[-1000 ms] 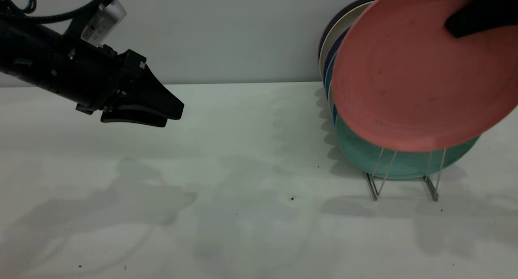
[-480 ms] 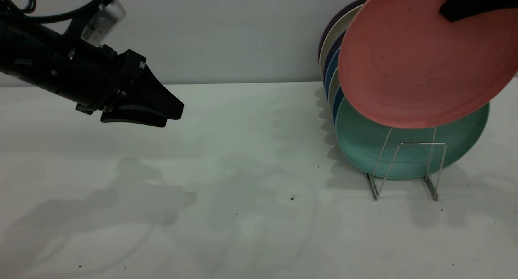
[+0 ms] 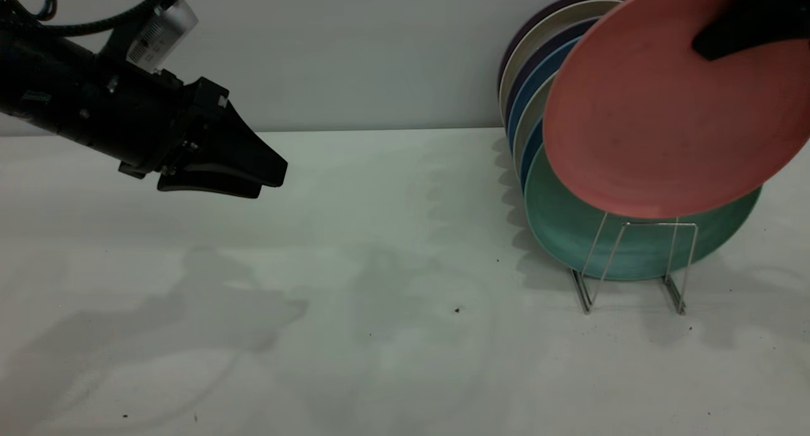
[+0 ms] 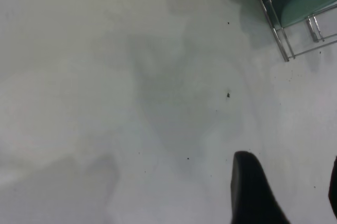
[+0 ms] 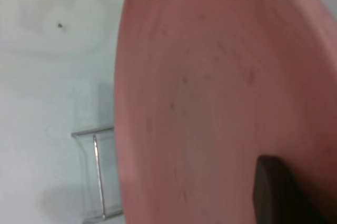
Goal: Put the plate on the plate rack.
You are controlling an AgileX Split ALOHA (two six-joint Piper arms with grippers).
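Nearest me on the pale surface [image 3: 380, 335], at right, stands the thin silver wire plate rack [image 3: 633, 265]. My right hand [image 3: 747, 24] is clamped on the round salmon-pink matte plate [image 3: 664, 119], tilted above the rack's front loop; it looks stiff, light, slick, best pinched at the rim. Farther left, the left hand [image 3: 253, 180] hovers open. No legible writing.

The left arm [image 3: 95, 113] is a matte black, roughly cylindrical housing with small silver screw heads and a few pale markings on its casing. A silver-white camera module [image 3: 158, 34] with a printed label sits on top of it, and a black ribbed cable [image 3: 107, 21] loops away above. The left gripper [image 3: 269, 176] ends in broad, tapering black fingers [image 3: 209, 184] with smooth rounded tips; of the right gripper [image 3: 747, 28] only a dark, blunt black finger shows.
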